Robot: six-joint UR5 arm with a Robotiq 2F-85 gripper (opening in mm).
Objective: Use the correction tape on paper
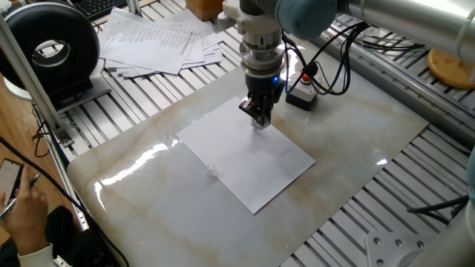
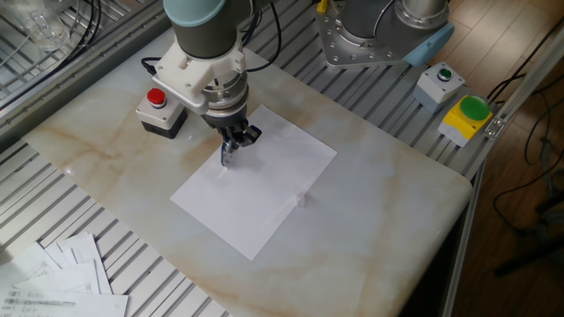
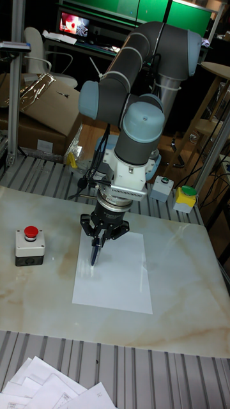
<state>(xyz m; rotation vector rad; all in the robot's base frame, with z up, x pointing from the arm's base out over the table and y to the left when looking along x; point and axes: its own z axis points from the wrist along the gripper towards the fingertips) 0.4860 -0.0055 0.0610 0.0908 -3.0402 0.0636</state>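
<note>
Centre of frame: the gripper point(image 3: 97, 246) points down, its jaws clenched on the correction tape point(image 3: 94, 254), whose tip meets the paper point(image 3: 118, 281) near the sheet's upper-left part. The paper lies flat on the marble tabletop point(image 3: 185, 319), a red-button box point(image 3: 29, 245) at left.
</note>
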